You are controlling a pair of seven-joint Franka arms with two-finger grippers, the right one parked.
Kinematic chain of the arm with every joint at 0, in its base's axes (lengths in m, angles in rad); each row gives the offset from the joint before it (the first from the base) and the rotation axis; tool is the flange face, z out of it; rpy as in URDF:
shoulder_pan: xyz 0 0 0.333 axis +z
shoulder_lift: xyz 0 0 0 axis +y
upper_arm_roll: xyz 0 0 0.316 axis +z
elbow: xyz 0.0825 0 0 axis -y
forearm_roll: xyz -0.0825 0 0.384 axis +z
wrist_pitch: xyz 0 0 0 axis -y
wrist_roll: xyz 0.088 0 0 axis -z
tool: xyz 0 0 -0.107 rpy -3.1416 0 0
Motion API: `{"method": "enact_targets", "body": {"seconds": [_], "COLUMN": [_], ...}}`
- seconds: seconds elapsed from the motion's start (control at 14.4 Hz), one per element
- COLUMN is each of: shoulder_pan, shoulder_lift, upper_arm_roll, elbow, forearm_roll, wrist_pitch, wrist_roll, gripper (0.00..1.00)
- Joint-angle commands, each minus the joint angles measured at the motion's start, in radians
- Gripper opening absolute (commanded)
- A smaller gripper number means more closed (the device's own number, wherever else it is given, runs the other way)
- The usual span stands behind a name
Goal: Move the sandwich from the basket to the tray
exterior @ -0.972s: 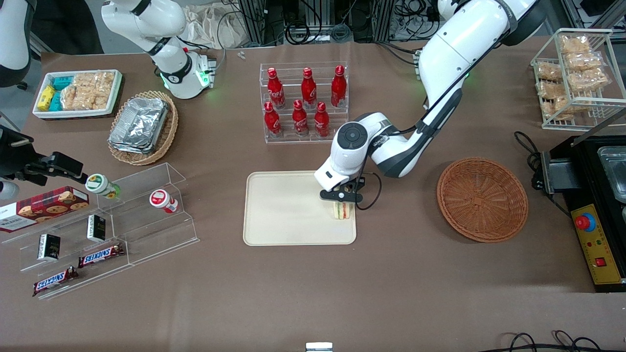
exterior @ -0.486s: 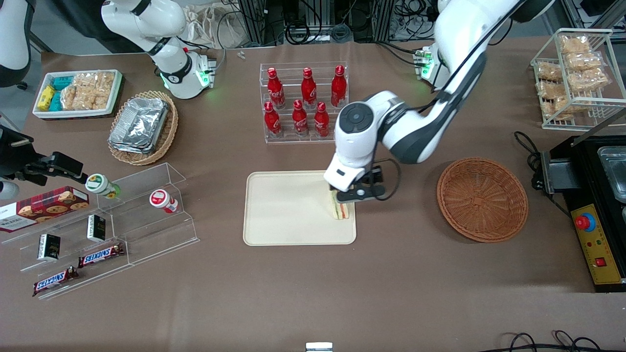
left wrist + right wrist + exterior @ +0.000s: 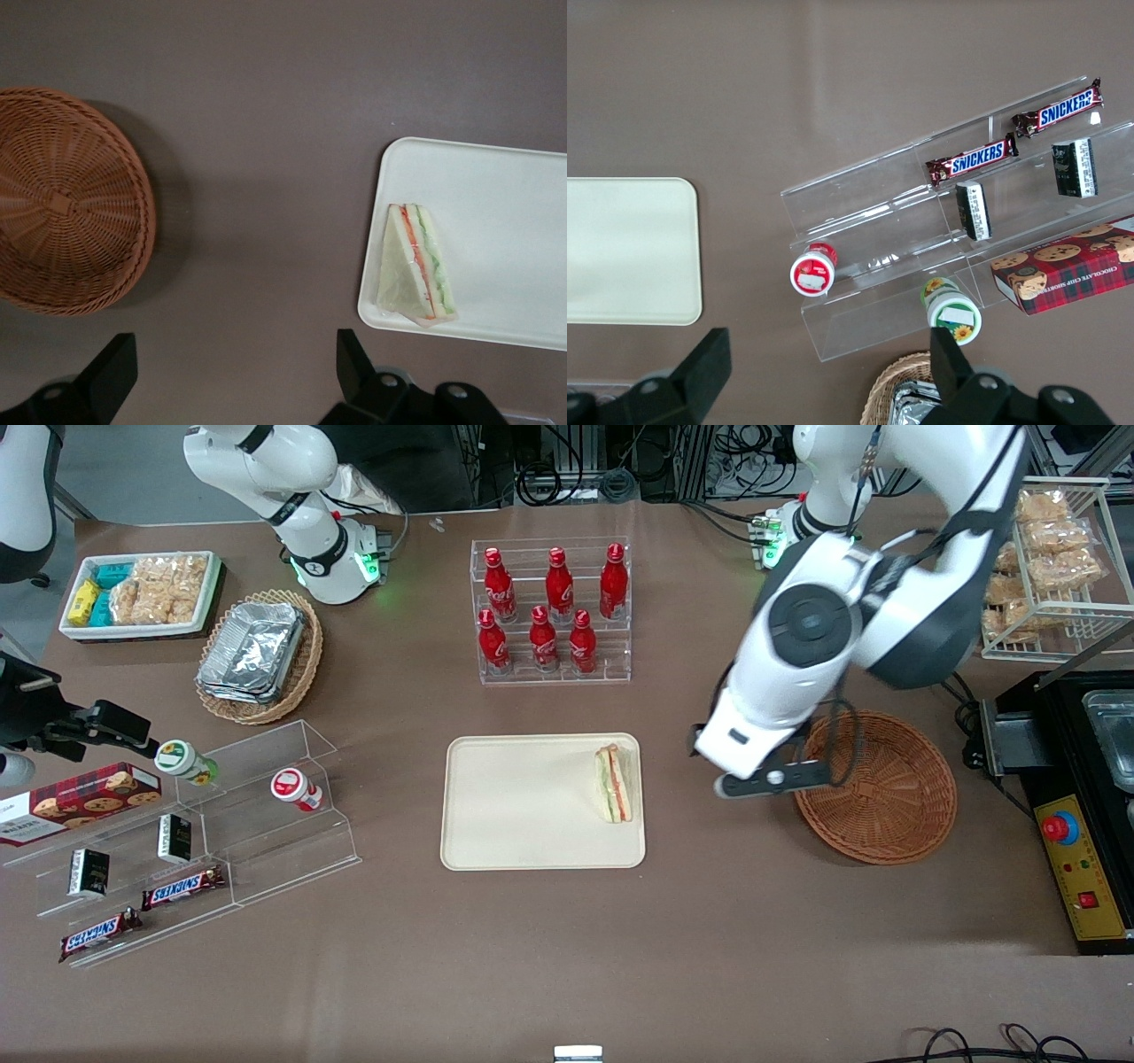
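The sandwich [image 3: 614, 784] [image 3: 416, 266], a pale wedge with red and green filling stripes, lies on the cream tray [image 3: 523, 815] [image 3: 514, 221] [image 3: 629, 248], close to the tray edge nearest the basket. The reddish-brown wicker basket [image 3: 877, 788] [image 3: 62, 204] holds nothing. My gripper [image 3: 769, 781] [image 3: 232, 367] hangs high above the table between tray and basket, by the basket's rim. It is open, with only bare table between its black fingers [image 3: 354, 359].
A rack of red bottles [image 3: 551, 611] stands farther from the front camera than the tray. Toward the parked arm's end are an acrylic shelf of snacks [image 3: 204, 824] and a paler basket of foil trays [image 3: 257, 655]. A black machine [image 3: 1081, 797] flanks the basket.
My gripper let go of the sandwich, rose and swung off the tray toward the basket. The sandwich stays on the tray where it was set.
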Motion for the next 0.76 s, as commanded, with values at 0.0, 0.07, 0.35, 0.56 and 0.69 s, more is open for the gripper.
{"method": "enact_targets", "body": {"seconds": [0.0, 0.07, 0.35, 0.56, 0.69], "shoulder_pan": [0.067, 0.058, -0.049, -0.078, -0.08], "shoulder_lift": [-0.127, -0.167, -0.283, -0.328, -0.317], "upper_arm_roll": [0.012, 0.076, 0.384, 0.494, 0.491], "elbow": [-0.014, -0.015, -0.052, -0.09, -0.072], "forearm_roll": [-0.091, -0.111, -0.156, -0.148, -0.137], "wrist_pitch": [-0.165, -0.234, -0.32, -0.328, -0.328], "wrist_roll": [0.183, 0.272, 0.485, 0.641, 0.636], "gripper": [1.0, 1.0, 1.0, 1.0, 1.0]}}
